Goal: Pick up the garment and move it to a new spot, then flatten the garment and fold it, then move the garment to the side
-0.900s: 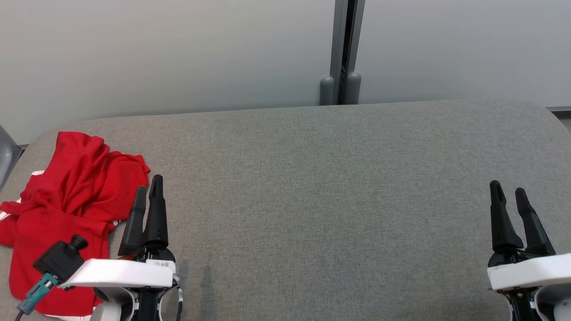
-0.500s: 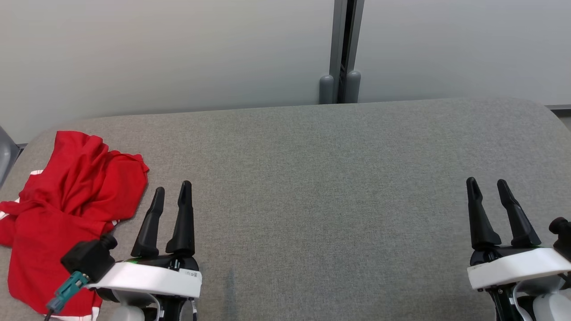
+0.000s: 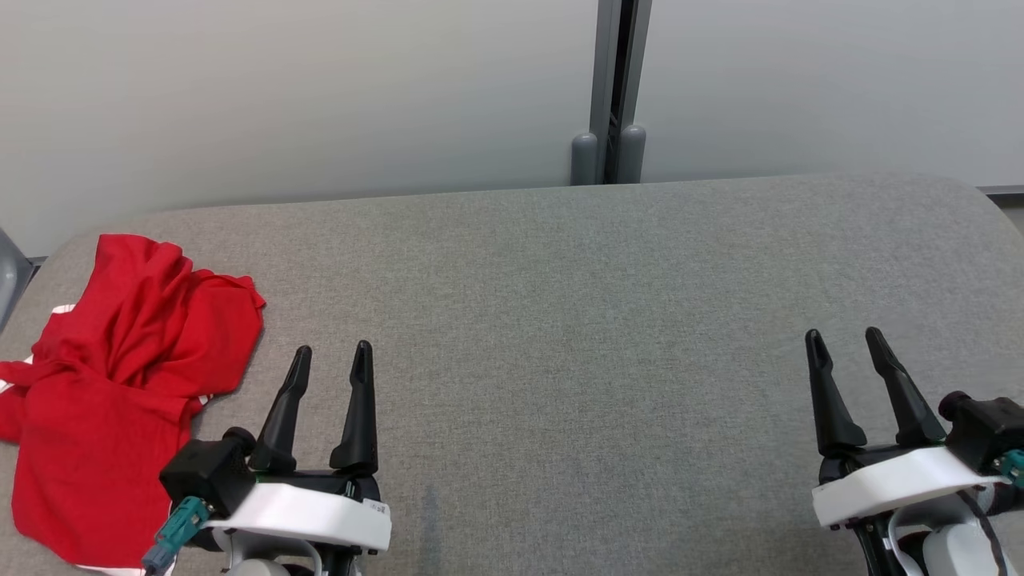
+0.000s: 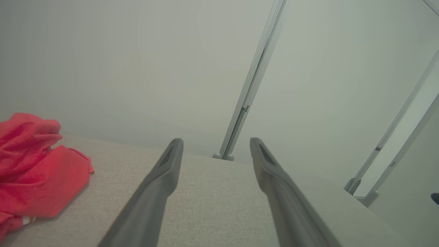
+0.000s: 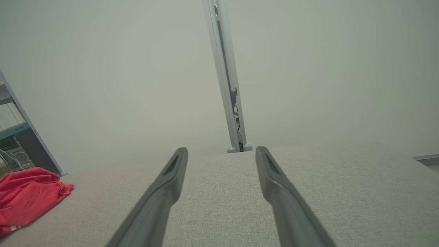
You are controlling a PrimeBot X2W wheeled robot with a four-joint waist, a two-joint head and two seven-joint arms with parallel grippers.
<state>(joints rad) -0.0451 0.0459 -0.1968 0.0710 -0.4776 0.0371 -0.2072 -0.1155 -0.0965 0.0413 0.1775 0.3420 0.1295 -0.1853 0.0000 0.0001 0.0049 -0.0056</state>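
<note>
Garment (image 3: 120, 384) first: a red heap with white trim, crumpled at the table's (image 3: 560, 320) end, far to the left of the grey post (image 3: 612, 80) on the back wall and nearer me than it. My left gripper (image 3: 334, 347) hovers left of the post, just beside the heap's edge, fingers spread wide with nothing between them. My right gripper (image 3: 844, 332) sits well to the right of the post, also spread and empty.

Here's where it could go sour. The heap is layered, so a pinch may catch only the top fold and drag the rest in a rope rather than lift it clean. It lies close to the table's rounded corner, left of the post, and a careless tug could spill it over the side. The cable plug (image 3: 172, 536) on my left wrist hangs just over the cloth and might snag.

Hard to read: the near hem runs off the head view, my left wrist covers one corner, and I can't tell sleeve from collar in those folds.
</note>
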